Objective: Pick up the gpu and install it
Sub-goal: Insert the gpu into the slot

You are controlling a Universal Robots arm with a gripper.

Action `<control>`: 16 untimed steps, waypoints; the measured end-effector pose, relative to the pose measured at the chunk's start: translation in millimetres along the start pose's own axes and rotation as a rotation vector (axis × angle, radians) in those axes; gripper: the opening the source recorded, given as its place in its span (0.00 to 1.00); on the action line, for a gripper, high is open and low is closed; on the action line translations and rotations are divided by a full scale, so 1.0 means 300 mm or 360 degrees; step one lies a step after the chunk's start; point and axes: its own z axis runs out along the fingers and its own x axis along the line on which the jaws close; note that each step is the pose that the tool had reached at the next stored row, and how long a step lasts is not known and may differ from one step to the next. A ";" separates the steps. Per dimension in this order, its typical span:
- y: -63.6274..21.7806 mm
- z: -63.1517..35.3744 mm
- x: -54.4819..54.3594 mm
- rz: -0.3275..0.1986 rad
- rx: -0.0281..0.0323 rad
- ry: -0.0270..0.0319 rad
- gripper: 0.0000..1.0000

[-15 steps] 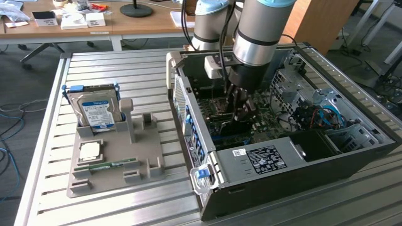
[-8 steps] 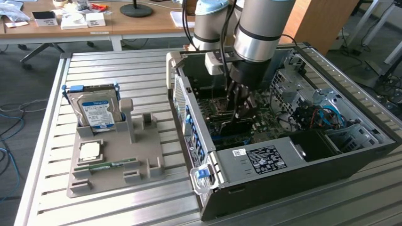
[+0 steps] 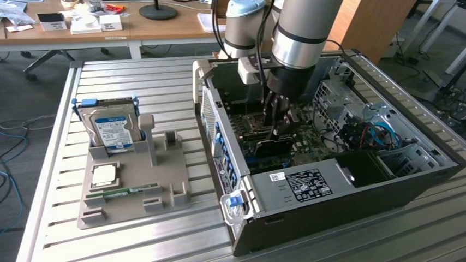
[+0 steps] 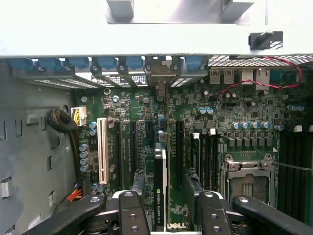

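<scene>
Deep inside the open computer case (image 3: 407, 180), at the table's (image 3: 145, 240) edge on the exterior view's right, the gripper (image 4: 167, 208) hangs with its jaws spread wide on either side of the gpu (image 4: 160, 188). That card stands on edge in a motherboard (image 4: 234, 122) slot, its bracket end toward the case's rear wall.
</scene>
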 end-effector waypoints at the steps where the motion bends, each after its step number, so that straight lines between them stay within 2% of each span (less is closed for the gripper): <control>1: 0.000 0.000 0.000 0.0000 0.00001 -0.00002 0.46; 16: 0.000 -0.001 0.000 0.0000 -0.00002 -0.00035 0.46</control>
